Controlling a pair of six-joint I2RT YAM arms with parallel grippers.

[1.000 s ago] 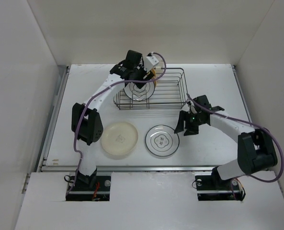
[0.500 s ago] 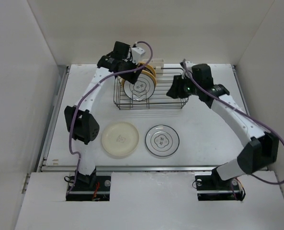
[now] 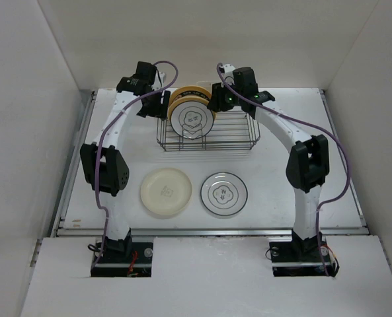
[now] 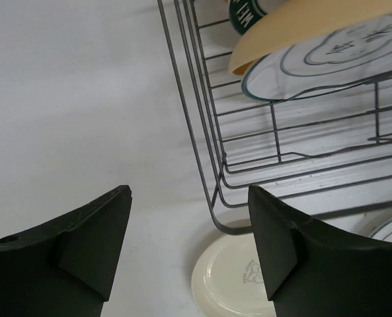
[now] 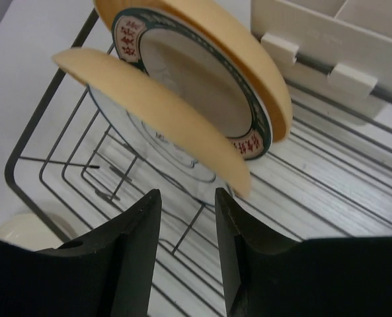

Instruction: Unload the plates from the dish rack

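Observation:
The dish rack [image 3: 232,132] stands at the back middle. Two plates stand upright in its left end: a white plate with a thin dark ring and centre motif [image 3: 192,122] in front, and a plate with a dark patterned rim band [image 5: 202,86] behind it. Both have yellow-orange backs. A cream plate [image 3: 165,192] and a white ringed plate [image 3: 224,193] lie flat on the table in front. My left gripper [image 3: 157,105] is open and empty just outside the rack's left end [image 4: 215,191]. My right gripper [image 3: 215,102] is open and empty above the rack, just right of the standing plates [image 5: 156,112].
A white plastic holder [image 5: 328,46] clips onto the rack's far long side. White walls close in the table at the back and both sides. The cream plate also shows below the left gripper [image 4: 232,281].
My right arm has swung from the table at the front right up over the rack beside the plates. My left gripper has drawn back left, off the standing plates, to outside the rack.

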